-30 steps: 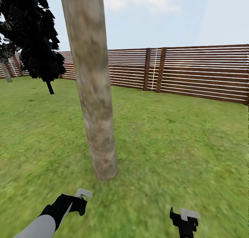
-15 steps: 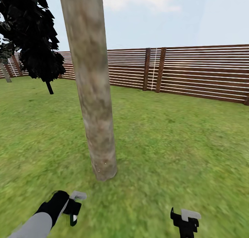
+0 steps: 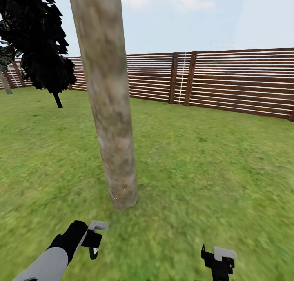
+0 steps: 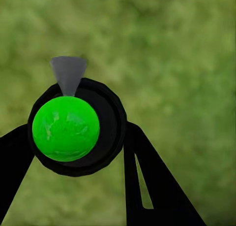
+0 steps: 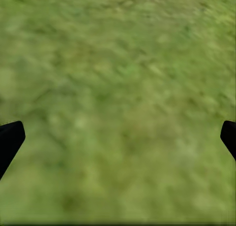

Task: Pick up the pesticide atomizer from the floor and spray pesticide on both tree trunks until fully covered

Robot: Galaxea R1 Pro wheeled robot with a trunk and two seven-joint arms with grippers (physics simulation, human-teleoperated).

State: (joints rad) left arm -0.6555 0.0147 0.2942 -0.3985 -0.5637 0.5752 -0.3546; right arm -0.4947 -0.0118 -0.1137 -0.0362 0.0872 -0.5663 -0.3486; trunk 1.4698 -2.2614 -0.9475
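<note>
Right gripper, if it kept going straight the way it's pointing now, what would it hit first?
The grass, most likely. The right gripper is open with nothing between its fingers, and the lawn lies straight ahead; how far off is unclear.

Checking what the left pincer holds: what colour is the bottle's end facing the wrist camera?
Bright green, ringed in black, on the bottle; clearest in the left wrist view.
</note>
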